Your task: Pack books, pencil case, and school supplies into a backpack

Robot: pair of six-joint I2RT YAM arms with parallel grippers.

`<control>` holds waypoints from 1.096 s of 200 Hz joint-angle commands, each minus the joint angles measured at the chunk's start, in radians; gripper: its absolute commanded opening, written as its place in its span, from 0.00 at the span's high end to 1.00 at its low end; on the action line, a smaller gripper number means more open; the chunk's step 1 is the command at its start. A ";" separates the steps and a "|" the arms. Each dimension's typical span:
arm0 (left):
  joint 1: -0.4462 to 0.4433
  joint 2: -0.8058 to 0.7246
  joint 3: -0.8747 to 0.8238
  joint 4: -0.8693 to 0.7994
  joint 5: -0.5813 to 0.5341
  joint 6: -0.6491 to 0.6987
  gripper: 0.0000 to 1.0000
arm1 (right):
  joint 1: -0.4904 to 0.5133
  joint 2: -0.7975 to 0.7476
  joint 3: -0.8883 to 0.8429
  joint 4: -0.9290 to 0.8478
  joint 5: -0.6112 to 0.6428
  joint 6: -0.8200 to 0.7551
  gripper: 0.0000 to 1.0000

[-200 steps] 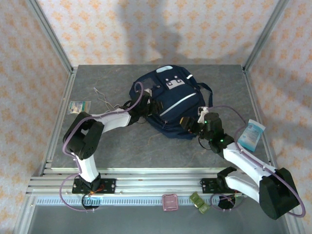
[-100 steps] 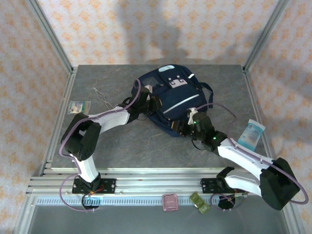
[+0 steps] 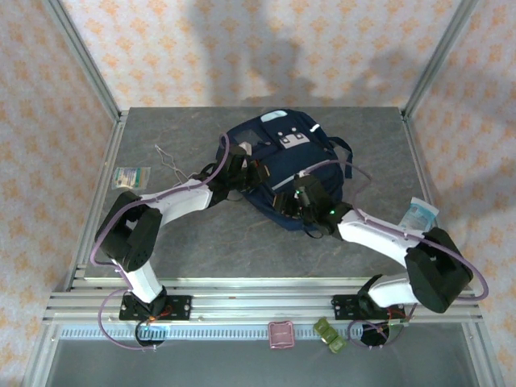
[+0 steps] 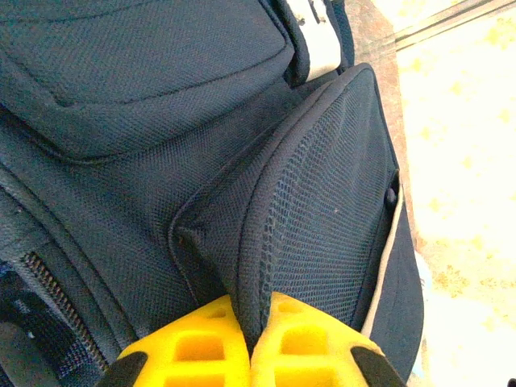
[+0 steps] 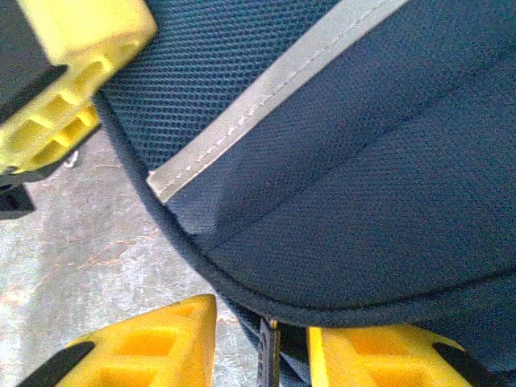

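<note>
backpack [image 3: 314, 159]: matt woven cloth, partly mesh | table [image 3: 201, 242]: mottled grey, stone-look

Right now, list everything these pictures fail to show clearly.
- Backpack inside: top view, its own fabric covers it, so the contents are unknown.
- Right pincer: right wrist view, the bottom edge cuts it off; whether it grips the backpack's hem cannot be told.
- Blue-white packet: top view, print too small to read, and the right arm covers its near part.
</note>
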 commanded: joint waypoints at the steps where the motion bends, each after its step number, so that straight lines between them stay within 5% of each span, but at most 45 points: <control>1: -0.017 -0.050 0.009 0.139 0.062 -0.012 1.00 | 0.013 0.022 0.021 -0.041 0.069 0.013 0.76; 19: -0.016 -0.053 0.003 0.146 0.057 -0.017 1.00 | 0.013 0.033 0.020 -0.047 0.091 0.018 0.95; 40: -0.009 -0.061 -0.011 0.149 0.040 -0.019 1.00 | 0.013 0.039 0.025 -0.066 0.107 0.015 1.00; 152: 0.070 -0.086 -0.043 0.031 -0.018 0.108 1.00 | -0.146 -0.162 -0.074 -0.276 0.355 -0.123 1.00; 219: 0.108 0.001 0.094 -0.054 -0.030 0.234 1.00 | -0.008 -0.096 -0.033 -0.215 0.159 -0.227 1.00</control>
